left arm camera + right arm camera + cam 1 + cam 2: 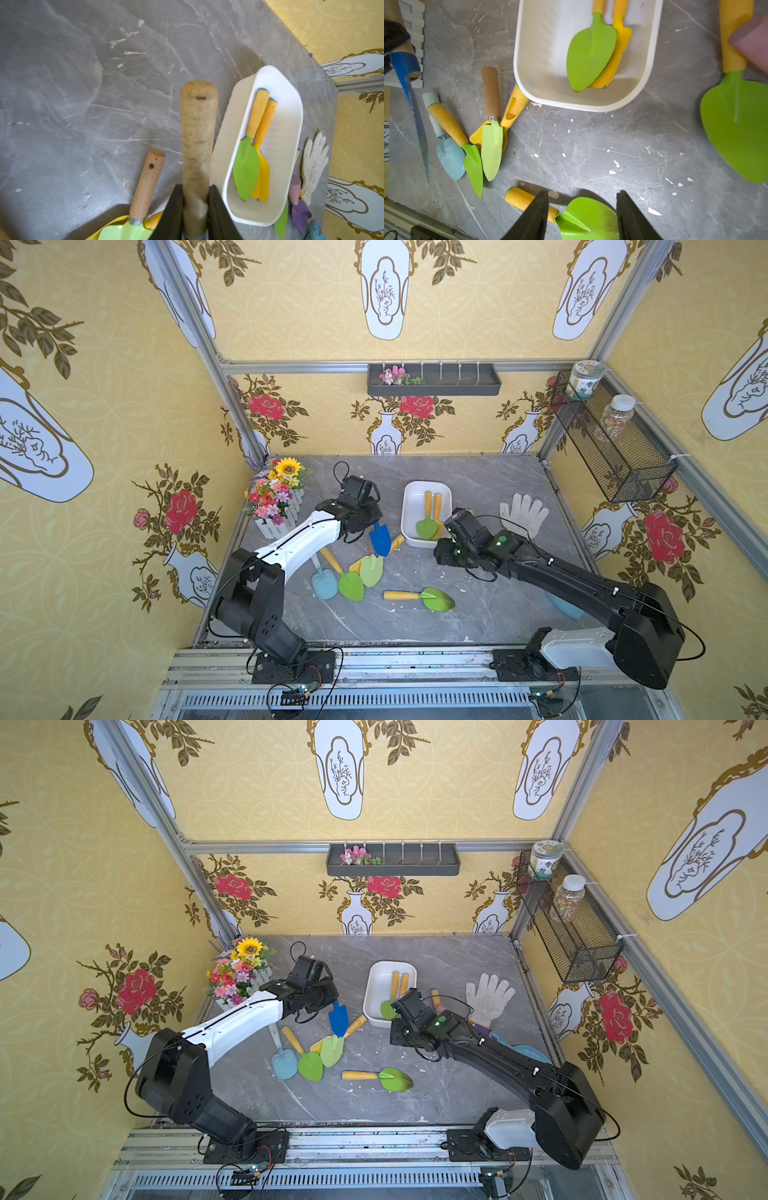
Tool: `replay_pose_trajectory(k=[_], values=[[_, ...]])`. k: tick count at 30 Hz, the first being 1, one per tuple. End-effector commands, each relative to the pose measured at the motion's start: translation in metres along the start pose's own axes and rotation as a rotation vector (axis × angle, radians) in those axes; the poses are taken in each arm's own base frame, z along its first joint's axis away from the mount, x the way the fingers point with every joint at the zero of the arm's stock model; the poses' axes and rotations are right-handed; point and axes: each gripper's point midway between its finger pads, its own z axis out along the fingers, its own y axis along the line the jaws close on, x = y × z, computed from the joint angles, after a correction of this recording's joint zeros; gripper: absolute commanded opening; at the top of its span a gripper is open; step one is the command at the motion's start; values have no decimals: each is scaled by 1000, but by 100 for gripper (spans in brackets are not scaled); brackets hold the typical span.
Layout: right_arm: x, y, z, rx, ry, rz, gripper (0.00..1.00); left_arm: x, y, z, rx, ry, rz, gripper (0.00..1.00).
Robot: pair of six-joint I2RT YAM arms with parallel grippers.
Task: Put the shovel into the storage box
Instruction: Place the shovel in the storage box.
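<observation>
My left gripper [195, 188] is shut on the worn wooden handle of a blue shovel [380, 540], held above the table just left of the storage box. In both top views the blade hangs down from this gripper [329, 1003]. The storage box [406, 514] is a white tub holding a green shovel [426, 526] and a yellow one [262, 182]. My right gripper [582, 197] is open and hovers in front of the box, over a green shovel with a yellow handle [436, 599] lying flat on the table.
A heap of shovels [353, 576] in light blue, green and yellow lies front-left of the box. A white glove [524, 510] and more tools [486, 1029] lie to the right. A flower pot [277, 499] stands at the back left.
</observation>
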Motion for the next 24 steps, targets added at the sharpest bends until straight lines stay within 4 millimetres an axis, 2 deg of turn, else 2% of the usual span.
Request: replay_pose_trajectory(k=[1, 10, 16, 24], values=[[2, -8, -4, 8, -5, 24, 56, -1, -27, 8, 58, 24, 86, 14], [14, -22, -3, 26, 4, 54, 56, -18, -98, 39, 130, 18, 241, 15], [14, -26, -6, 28, -7, 59, 56, -19, -120, 62, 146, 32, 297, 15], [17, -28, -5, 35, -1, 66, 56, -13, -129, 96, 144, 56, 364, 15]])
